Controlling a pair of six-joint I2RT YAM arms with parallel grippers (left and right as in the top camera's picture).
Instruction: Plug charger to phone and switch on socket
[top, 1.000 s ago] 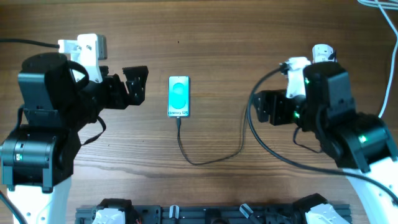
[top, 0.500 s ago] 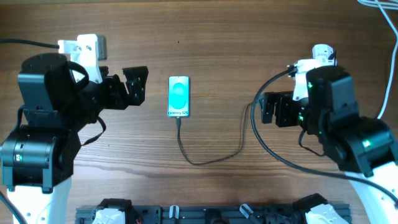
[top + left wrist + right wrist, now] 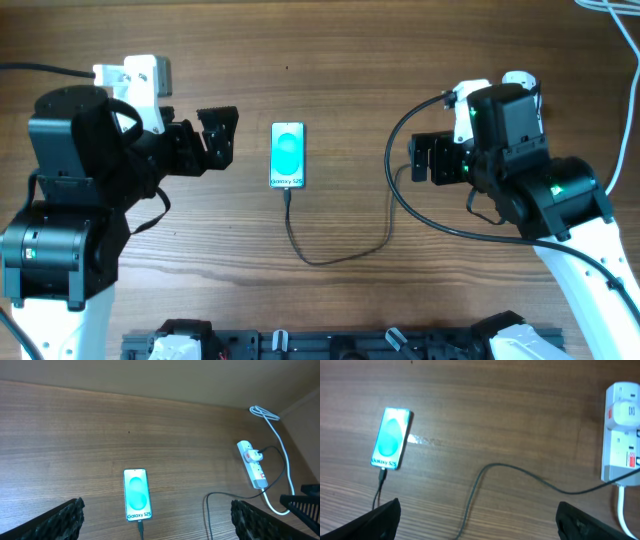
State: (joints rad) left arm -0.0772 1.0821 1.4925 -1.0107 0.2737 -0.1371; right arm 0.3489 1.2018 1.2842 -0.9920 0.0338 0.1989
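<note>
Brown wood-grain bench [image 3: 350,60] below us, with a pale wall behind it in the left wrist view. The left pincer [image 3: 226,133] is spread wide, with nothing between its fingers and nothing touched, and it hangs just left of the phone [image 3: 287,155]. The right pincer [image 3: 414,160] is wide apart too and empty, off to the phone's right, above the black cable.

The phone lies flat mid-bench with its teal-and-white screen up, and we read "Galaxy S25" near its lower edge. The charger [image 3: 320,261] has its plug at that lower edge, seemingly seated in the port. Its cable loops down and across toward the socket [image 3: 252,465] at the bench's right side.

There we see a red switch [image 3: 637,461] and a thick white cord [image 3: 620,502] trailing off. We cannot tell which way the switch sits.

Both arms are folded, the left wrist higher than the right, and the pincers face each other across the phone.
</note>
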